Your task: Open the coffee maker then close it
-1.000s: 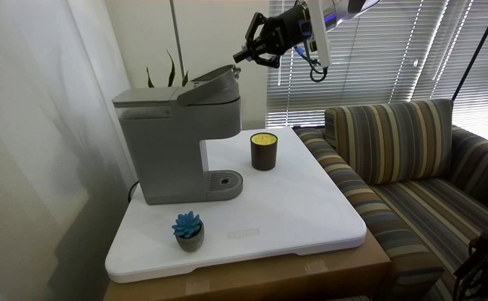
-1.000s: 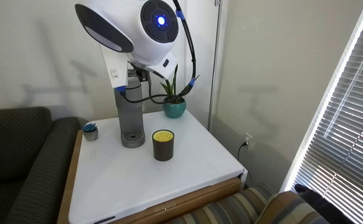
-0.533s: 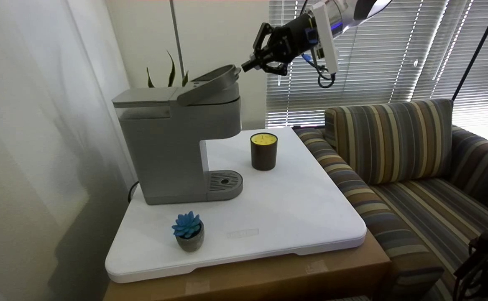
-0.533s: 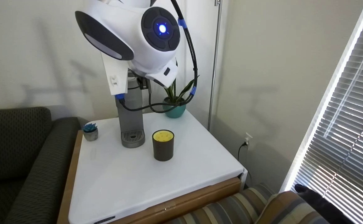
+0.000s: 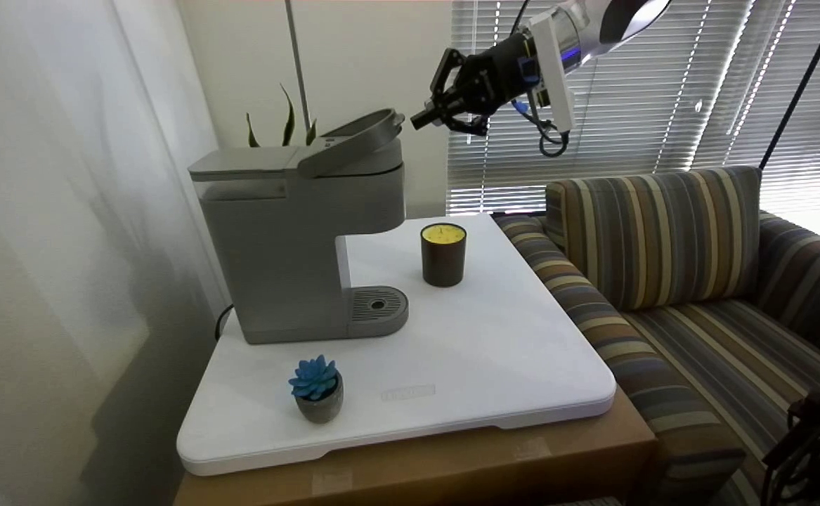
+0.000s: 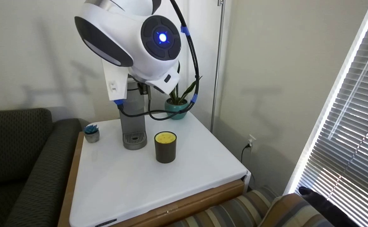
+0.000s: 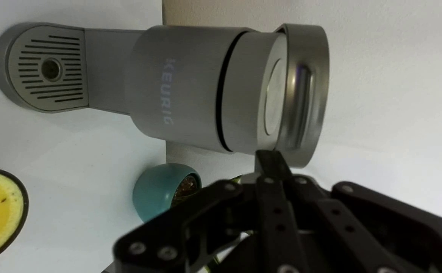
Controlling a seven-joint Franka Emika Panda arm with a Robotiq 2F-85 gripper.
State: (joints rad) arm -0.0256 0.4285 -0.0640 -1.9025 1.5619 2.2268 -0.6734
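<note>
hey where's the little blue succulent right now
In an exterior view, the blue succulent stands on the lower left of the white tabletop, between the coffee maker and the tabletop's near edge.

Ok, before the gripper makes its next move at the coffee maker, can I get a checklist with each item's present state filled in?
1. Gripper shut, likely fine for pushing: ok.
2. Gripper clear of the handle: ok, a slight gap shows in an exterior view.
3. Gripper lined up with the handle: cannot tell; the views don't settle it.
4. Coffee maker upright on the white tabletop: ok in both exterior views.
5. Dark jar apart from the drip base: ok.
6. Lid fully shut: no; it slopes up toward the front.
</note>
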